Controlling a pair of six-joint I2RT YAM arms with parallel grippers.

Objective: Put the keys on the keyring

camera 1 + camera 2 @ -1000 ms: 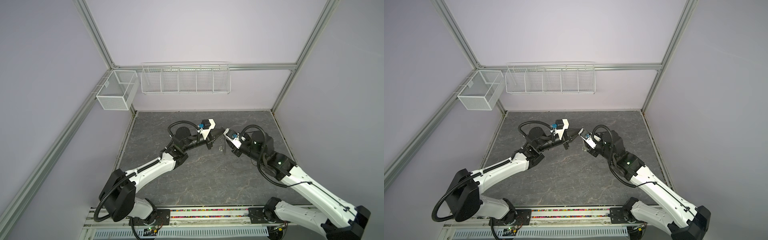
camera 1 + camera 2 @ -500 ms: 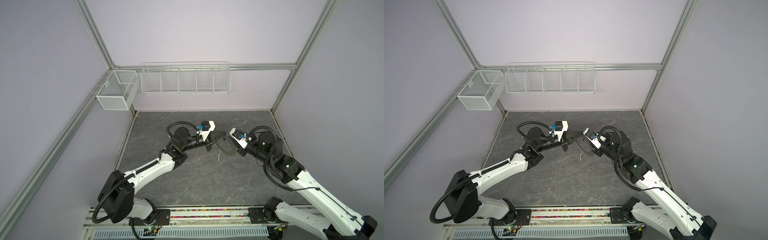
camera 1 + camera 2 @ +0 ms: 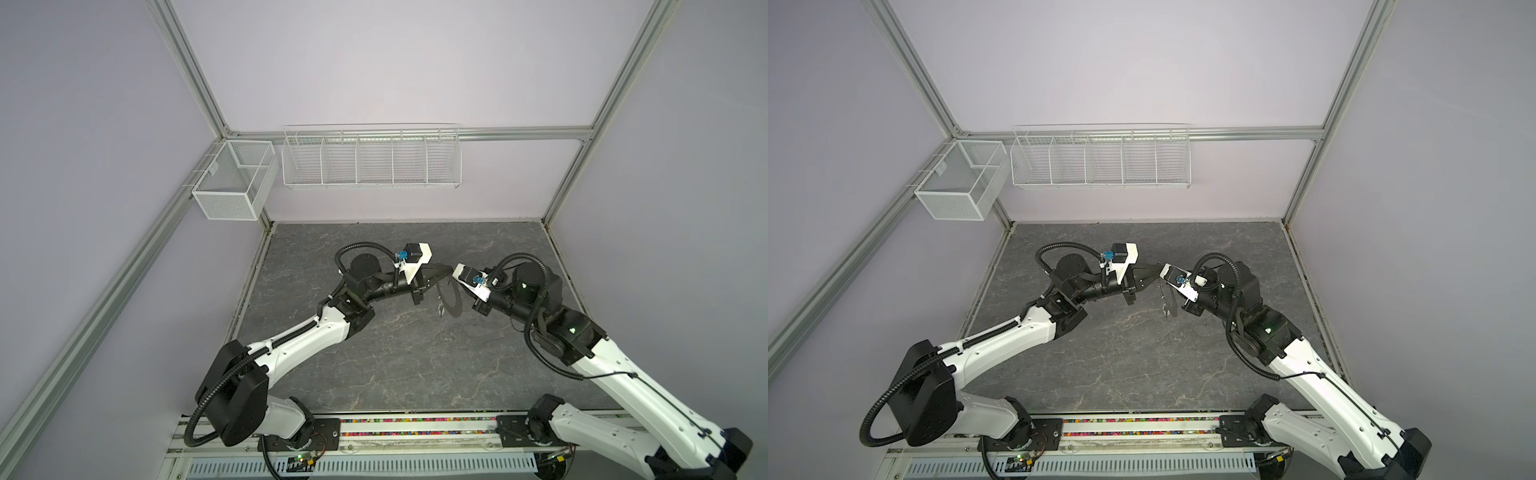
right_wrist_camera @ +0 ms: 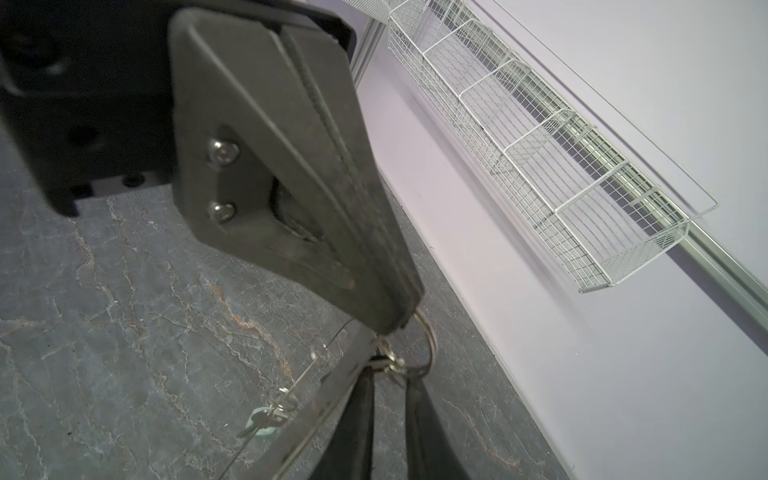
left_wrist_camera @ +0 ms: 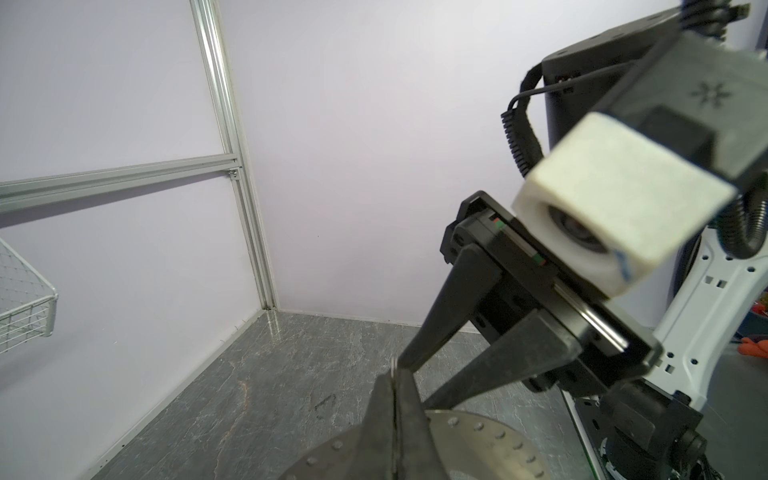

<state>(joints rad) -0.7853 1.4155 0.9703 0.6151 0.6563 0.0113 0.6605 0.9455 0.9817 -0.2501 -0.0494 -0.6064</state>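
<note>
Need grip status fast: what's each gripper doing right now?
Left gripper: shut on a wire loop of the keyring.
Right gripper: narrowly open around the small loops, no firm grip visible.

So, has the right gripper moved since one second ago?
Yes, a little. In a top view the right wrist now sits slightly further right than before.

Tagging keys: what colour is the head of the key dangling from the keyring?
Pale mint; the key shows best in the right wrist view.

Two arms (image 3: 299,336) (image 3: 615,374), two wire baskets (image 3: 232,187) (image 3: 370,166), one keyring (image 3: 453,300) — and one mint-headed key (image 4: 259,422) in sight.
</note>
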